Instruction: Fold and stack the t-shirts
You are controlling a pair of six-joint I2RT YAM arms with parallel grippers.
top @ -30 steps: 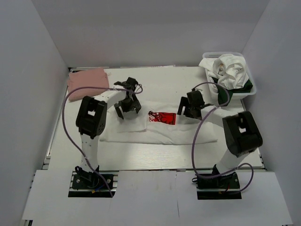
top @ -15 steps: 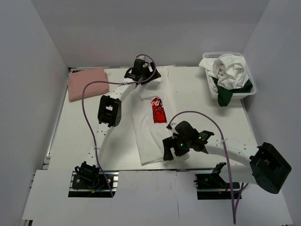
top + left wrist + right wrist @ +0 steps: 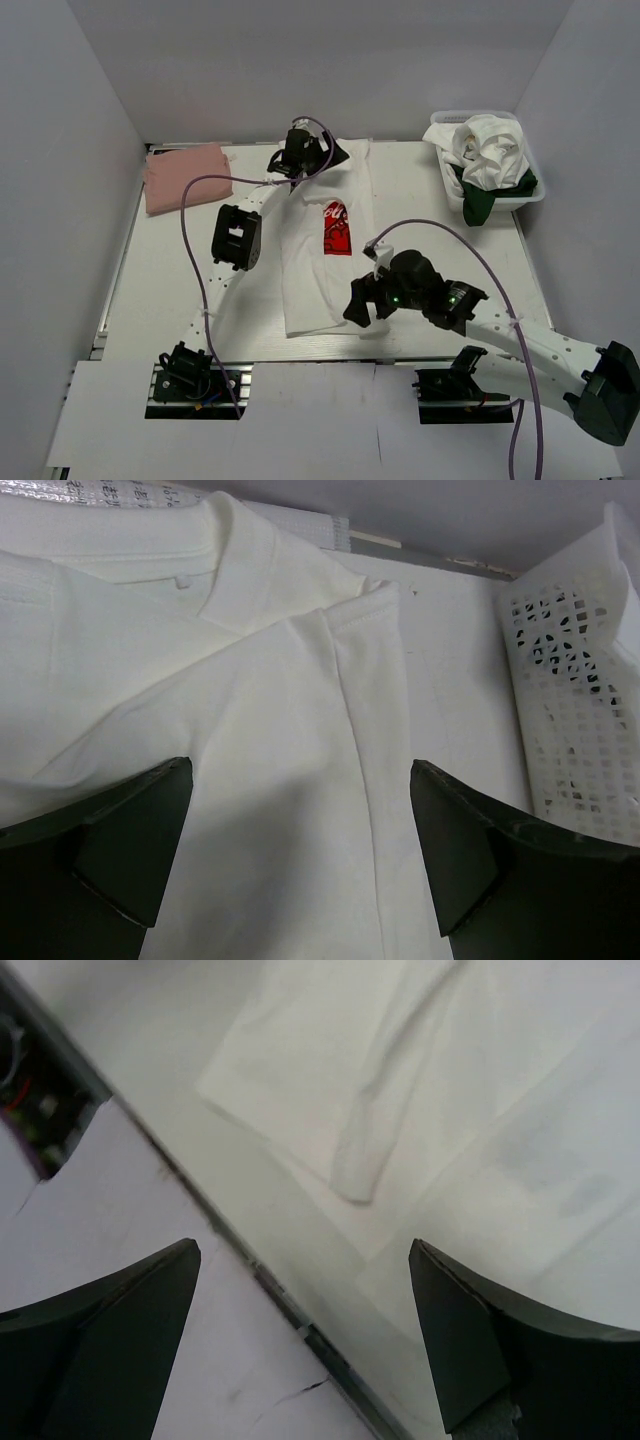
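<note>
The table point(image 3: 150, 290) carries a large white t-shirt point(image 3: 310, 270) laid lengthwise down its middle, red print point(image 3: 336, 226) facing up. A mesh basket point(image 3: 452, 195) at the far right holds crumpled white and green tees point(image 3: 490, 150). A folded pink tee point(image 3: 185, 175) lies at the far left. The left gripper point(image 3: 303, 152) hangs over the collar point(image 3: 240, 575), jaws wide and empty. The right gripper point(image 3: 362, 303) hangs over the shirt's near right edge, likewise spread, gripping nothing.

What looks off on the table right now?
The basket at the far right overflows: crumpled white tees heap above its rim and a dark green tee hangs over its near wall. Nothing else stands out.
</note>
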